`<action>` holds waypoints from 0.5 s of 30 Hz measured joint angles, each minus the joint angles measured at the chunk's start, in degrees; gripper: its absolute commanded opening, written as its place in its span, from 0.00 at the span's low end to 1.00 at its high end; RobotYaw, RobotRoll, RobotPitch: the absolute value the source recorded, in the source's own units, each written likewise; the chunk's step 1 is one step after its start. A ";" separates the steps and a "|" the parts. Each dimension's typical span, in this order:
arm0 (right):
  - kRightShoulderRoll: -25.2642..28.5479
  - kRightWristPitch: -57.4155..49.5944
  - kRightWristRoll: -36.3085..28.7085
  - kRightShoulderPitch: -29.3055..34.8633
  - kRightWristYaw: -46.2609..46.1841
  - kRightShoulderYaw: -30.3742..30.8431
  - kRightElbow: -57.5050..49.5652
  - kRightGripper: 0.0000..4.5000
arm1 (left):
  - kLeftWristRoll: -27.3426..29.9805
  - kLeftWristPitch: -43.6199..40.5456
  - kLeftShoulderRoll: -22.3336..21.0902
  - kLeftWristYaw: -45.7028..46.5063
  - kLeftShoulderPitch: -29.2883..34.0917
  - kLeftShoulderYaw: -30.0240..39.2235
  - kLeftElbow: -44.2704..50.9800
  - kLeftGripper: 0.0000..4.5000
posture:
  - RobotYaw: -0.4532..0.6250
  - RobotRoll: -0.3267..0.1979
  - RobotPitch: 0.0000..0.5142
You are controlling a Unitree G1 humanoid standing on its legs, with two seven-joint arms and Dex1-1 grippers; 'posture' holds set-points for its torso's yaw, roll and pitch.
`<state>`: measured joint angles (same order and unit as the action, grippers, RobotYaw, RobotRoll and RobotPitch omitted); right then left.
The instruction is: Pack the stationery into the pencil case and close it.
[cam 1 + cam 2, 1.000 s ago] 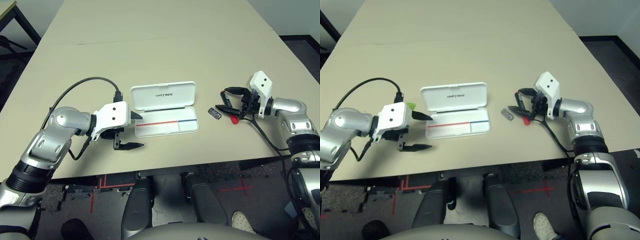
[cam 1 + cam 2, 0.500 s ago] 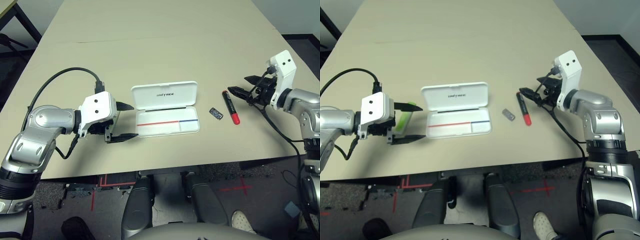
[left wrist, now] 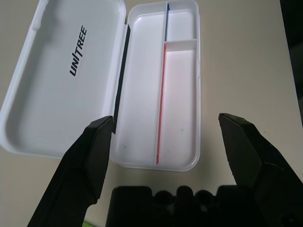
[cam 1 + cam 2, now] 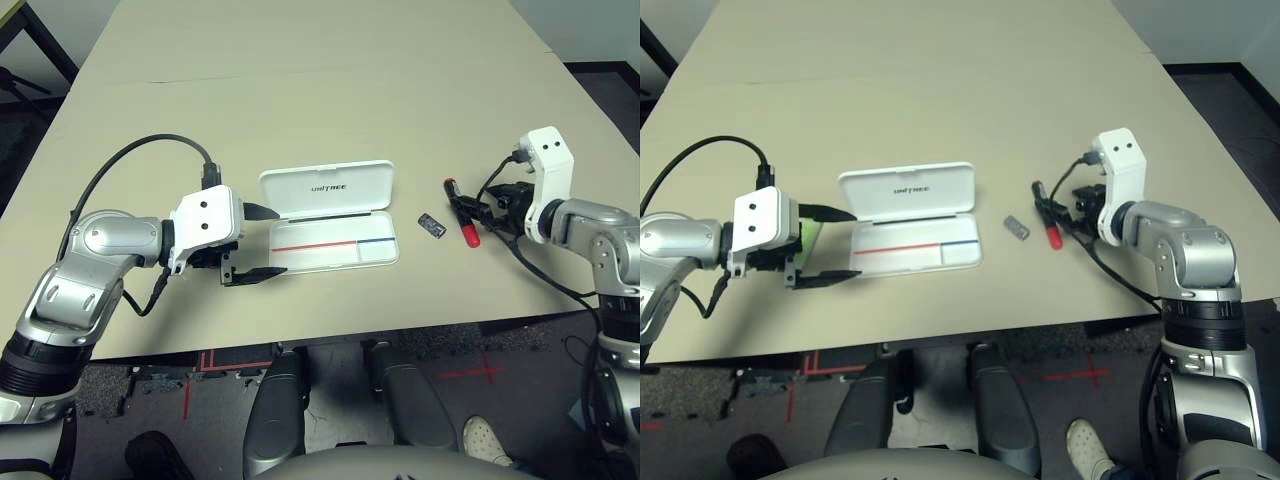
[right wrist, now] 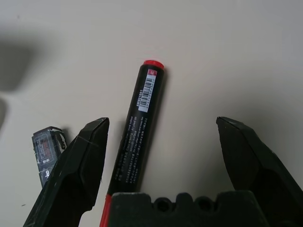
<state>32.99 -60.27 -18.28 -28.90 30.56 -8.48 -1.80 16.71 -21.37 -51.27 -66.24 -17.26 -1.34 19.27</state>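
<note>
R gripper (image 5: 161, 142) is wide open w/ nothing in it, over the marker (image 5: 139, 130) on the table (image 4: 330, 90), next to the open pencil case (image 4: 330, 215), so next it prob. drops & pinches; L gripper (image 4: 262, 241) open too.

A beige table (image 4: 320, 90) spans the head views, with a thin seam running across it toward twelve o'clock. At about ten o'clock, past the table's corner, the edge of a second table with dark legs (image 4: 40, 45) stands on dark floor. Below the near edge, at six o'clock, grey floor carries red tape marks (image 4: 205, 360), with a red cross (image 4: 485, 375) at about five o'clock.
</note>
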 measured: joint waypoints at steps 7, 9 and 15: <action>-2.66 -6.54 -0.15 -3.81 -3.36 1.01 -0.25 1.00 | 0.00 -0.37 -0.13 0.72 0.42 0.12 0.38 1.00 | 0.46 0.62 0.44; -3.27 -8.47 -0.11 -4.72 -4.46 1.02 -0.34 1.00 | 0.00 -0.60 -0.16 0.99 0.64 0.13 0.65 1.00 | 0.46 0.62 0.44; -3.06 -13.93 -0.13 -6.85 -5.91 1.71 -0.60 1.00 | 0.03 -1.07 -0.16 1.96 1.58 0.13 2.39 1.00 | 0.47 0.62 0.44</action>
<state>29.93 -74.21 -18.41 -35.75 24.65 -6.77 -2.41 16.74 -22.44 -51.43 -64.28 -15.67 -1.21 21.66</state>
